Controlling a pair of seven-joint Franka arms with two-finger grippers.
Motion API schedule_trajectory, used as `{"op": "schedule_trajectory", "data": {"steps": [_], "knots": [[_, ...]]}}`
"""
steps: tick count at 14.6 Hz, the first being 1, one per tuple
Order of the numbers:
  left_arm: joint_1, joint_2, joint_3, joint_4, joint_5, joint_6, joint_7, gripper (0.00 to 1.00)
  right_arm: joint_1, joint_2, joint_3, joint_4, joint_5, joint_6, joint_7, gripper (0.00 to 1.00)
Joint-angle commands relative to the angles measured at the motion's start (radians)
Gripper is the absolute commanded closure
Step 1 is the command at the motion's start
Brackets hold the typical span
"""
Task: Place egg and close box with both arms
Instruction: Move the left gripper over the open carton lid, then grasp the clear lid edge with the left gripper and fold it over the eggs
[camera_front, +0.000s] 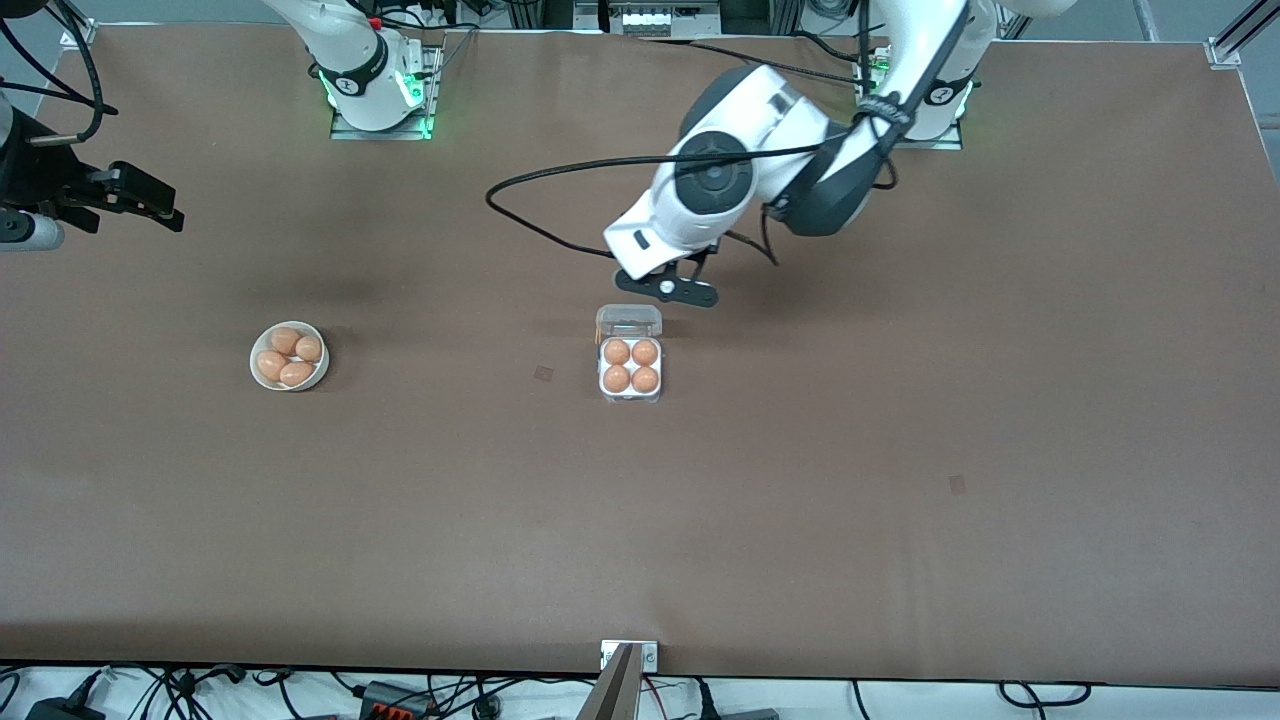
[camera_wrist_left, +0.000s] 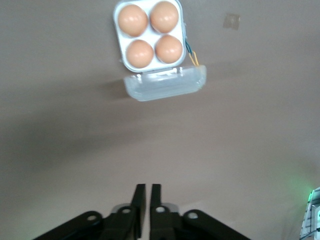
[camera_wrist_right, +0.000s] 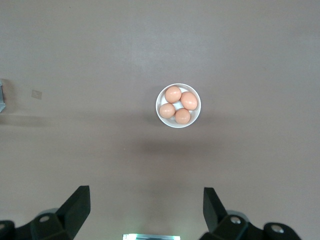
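Note:
The box (camera_front: 631, 398) is a clear-plastic carton at mid-table. Each of its cells holds an orange-brown egg (camera_front: 617, 351), and its lid (camera_front: 628, 320) stands open on the side toward the robot bases. In the left wrist view the box (camera_wrist_left: 150, 32) and its lid (camera_wrist_left: 165, 86) lie ahead of the fingers. My left gripper (camera_front: 690, 292) is shut and empty, over the table beside the open lid; it also shows in the left wrist view (camera_wrist_left: 146, 192). My right gripper (camera_front: 160, 205) is open and empty, high up at the right arm's end; its own view (camera_wrist_right: 146, 200) looks down from there.
A round white bowl (camera_front: 255, 352) with several more eggs (camera_front: 286, 340) sits toward the right arm's end; it also shows in the right wrist view (camera_wrist_right: 158, 112). A black cable (camera_front: 530, 185) loops from the left arm. Small marks (camera_front: 543, 373) dot the table.

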Motion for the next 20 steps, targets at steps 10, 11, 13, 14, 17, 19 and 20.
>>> {"op": "schedule_trajectory", "data": {"steps": [10, 11, 13, 14, 17, 19, 20], "knots": [[-0.103, 0.143, 0.014, 0.04, -0.006, 0.082, -0.013, 0.97, -0.002, -0.008, 0.006, -0.004, 0.016, -0.009, 0.012, 0.0], [-0.103, 0.146, 0.018, 0.038, -0.004, 0.086, -0.01, 0.97, -0.002, -0.008, 0.006, -0.004, 0.016, -0.009, 0.012, 0.0], [-0.101, 0.17, 0.021, 0.038, -0.004, 0.127, 0.006, 0.97, -0.004, -0.008, 0.006, -0.004, 0.016, -0.011, 0.012, 0.0], [-0.097, 0.185, 0.022, 0.04, -0.004, 0.144, 0.02, 0.97, -0.004, -0.008, 0.006, -0.004, 0.016, -0.011, 0.012, 0.0], [-0.094, 0.23, 0.024, 0.038, -0.007, 0.23, 0.054, 0.96, -0.004, -0.008, 0.006, -0.004, 0.016, -0.011, 0.012, 0.0], [-0.08, 0.235, 0.025, 0.04, -0.01, 0.232, 0.053, 0.99, -0.004, -0.008, 0.006, -0.004, 0.016, -0.011, 0.012, 0.0], [-0.078, 0.232, 0.025, 0.04, -0.012, 0.232, 0.051, 0.99, -0.004, -0.008, 0.006, -0.004, 0.016, -0.011, 0.012, 0.0]]}}
